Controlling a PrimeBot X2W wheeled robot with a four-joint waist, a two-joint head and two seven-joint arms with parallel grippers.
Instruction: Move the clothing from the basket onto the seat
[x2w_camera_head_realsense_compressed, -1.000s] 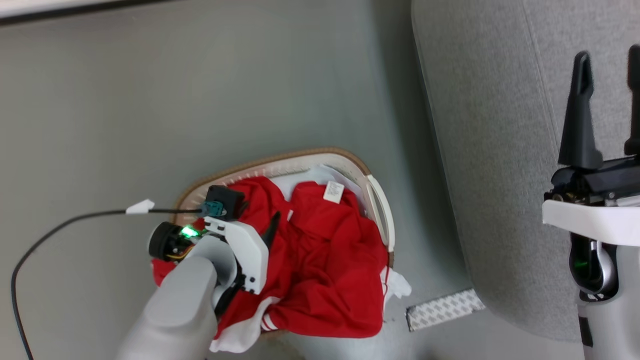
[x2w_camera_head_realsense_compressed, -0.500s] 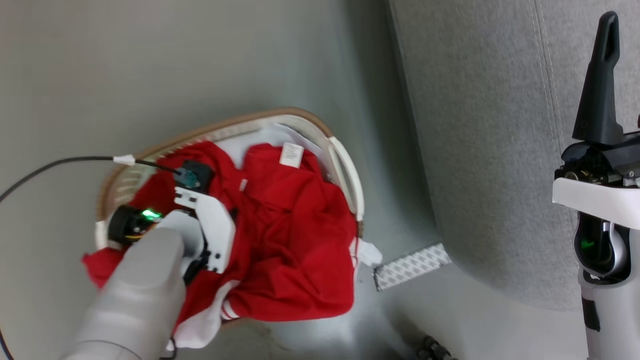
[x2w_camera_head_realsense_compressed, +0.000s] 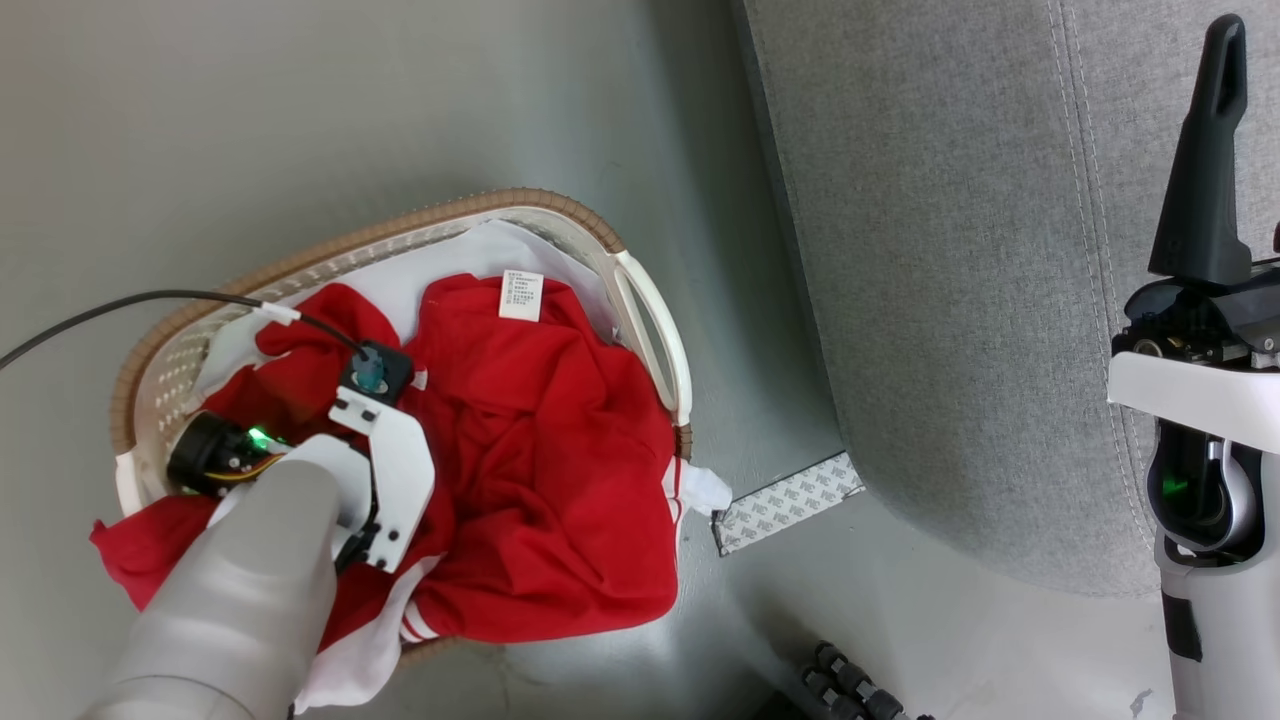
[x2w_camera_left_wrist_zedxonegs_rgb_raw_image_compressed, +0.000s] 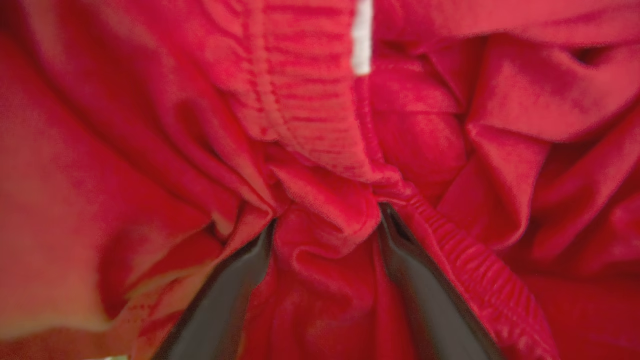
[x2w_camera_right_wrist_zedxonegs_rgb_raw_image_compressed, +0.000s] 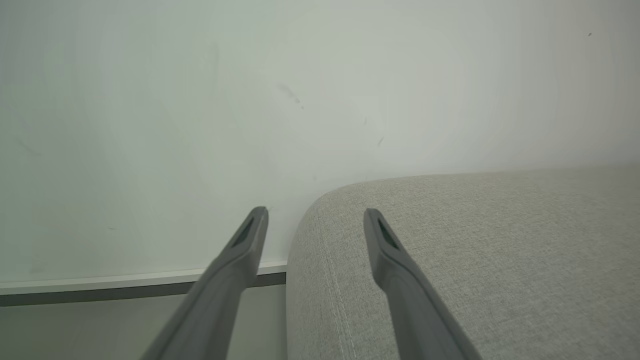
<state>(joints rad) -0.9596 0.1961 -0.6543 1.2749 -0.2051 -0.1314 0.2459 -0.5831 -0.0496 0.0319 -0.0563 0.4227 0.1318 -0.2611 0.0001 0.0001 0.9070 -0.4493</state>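
Seat: the big grey sofa (x2w_camera_head_realsense_compressed: 950, 250) takes the right side of the head view, its rounded front corner turned toward the basket.
Floor: pale grey-green floor (x2w_camera_head_realsense_compressed: 300, 120) carries the basket, left of the seat with a gap between them.
Basket: cream, brown-rimmed basket (x2w_camera_head_realsense_compressed: 560, 205), its handle side facing the seat.
Clothing: red clothing (x2w_camera_head_realsense_compressed: 540, 450) is heaped inside the basket, spilling over the near rim and the left corner, white bands at the near edge.
Left gripper: the left gripper (x2w_camera_left_wrist_zedxonegs_rgb_raw_image_compressed: 325, 220) is down in the heap, jaws spread wide, a fold of red cloth bunched between the fingers but not clamped.
Right gripper: the right gripper (x2w_camera_right_wrist_zedxonegs_rgb_raw_image_compressed: 315, 212) points nearly level over the seat, released, empty.
Strip: a patterned grey-white strip (x2w_camera_head_realsense_compressed: 790, 497) lies flat on the floor at the seat's front corner.
Label: a small white label (x2w_camera_head_realsense_compressed: 521, 294) sits on the red cloth by the basket's far rim.
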